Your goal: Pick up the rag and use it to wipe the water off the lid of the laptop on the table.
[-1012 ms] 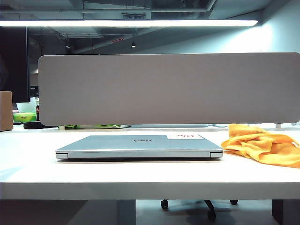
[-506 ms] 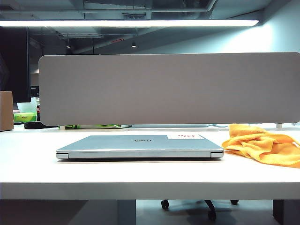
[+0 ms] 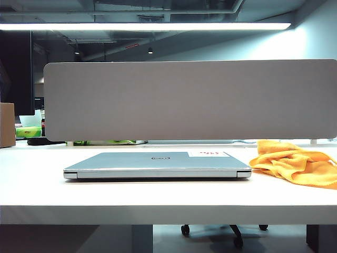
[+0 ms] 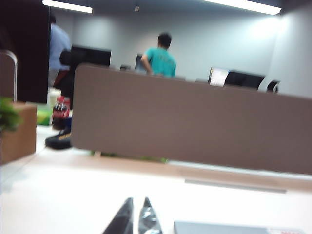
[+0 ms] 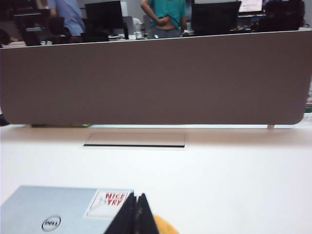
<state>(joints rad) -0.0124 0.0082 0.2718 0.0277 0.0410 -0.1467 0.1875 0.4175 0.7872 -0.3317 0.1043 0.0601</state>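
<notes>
The grey divider panel [image 3: 189, 100] spans the back of the white surface [image 3: 158, 203], w/ office monitors and two people visible beyond it in the wrist views. Mid-surface sits the laptop [image 3: 157, 164], closed and flat, its lid [image 3: 131, 159] facing up w/ the dark oval logo [image 3: 159, 157] and the white sticker [image 3: 208, 153] w/ red marks toward the right. Can't make out any water on the lid from here; too faint or too small to tell. The rag [image 3: 295, 164] lies crumpled on the surface just beside the laptop's right end, apart from it, untouched. Neither arm shows in the exterior view. Right end effector [image 5: 137, 214]: fingers pressed together, holding nothing, high above the surface w/ the sticker corner in view, a bit of orange rag peeking just past its tips. Left end effector [image 4: 136, 217]: tips shut together, empty, high over bare surface off the laptop's left side. Step in hand, as I judge it: very start, approach to the rag, no pickup yet. Next move prob. calls for the right end effector to spread its fingers, shift over the rag's bunched folds, drop and pinch a thick fold so it lifts in one piece, then carry it onto the lid.
</notes>
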